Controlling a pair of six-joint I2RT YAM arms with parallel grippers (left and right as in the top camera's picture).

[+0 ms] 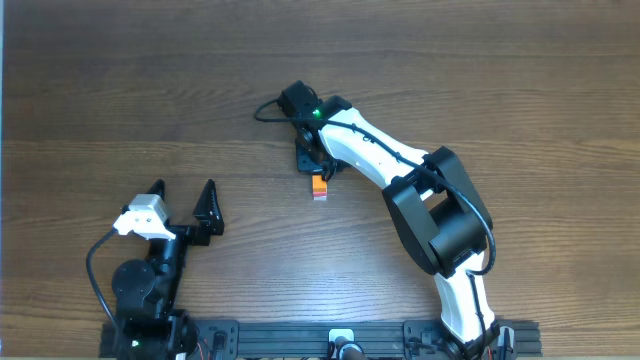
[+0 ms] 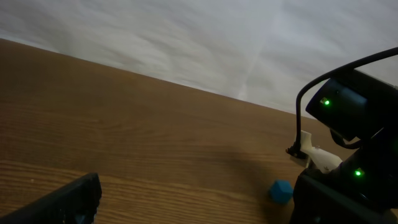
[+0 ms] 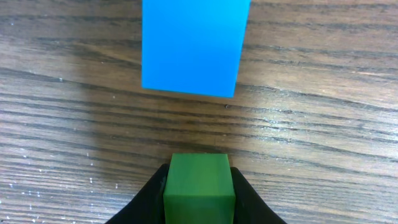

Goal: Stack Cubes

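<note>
My right gripper is shut on a green cube, its black fingers pressing both sides. A blue cube rests on the wood just beside the green one, with a gap between them. From above, the right gripper sits at the table's upper middle, and it covers the green cube. The blue cube lies on the table just nearer the arm bases. The left wrist view has the blue cube beside the right arm. My left gripper stands open and holds nothing at the lower left.
The wooden table spreads out bare on all sides of the cubes. A pale wall rises behind its far edge. A black rail with both arm bases runs along the near edge.
</note>
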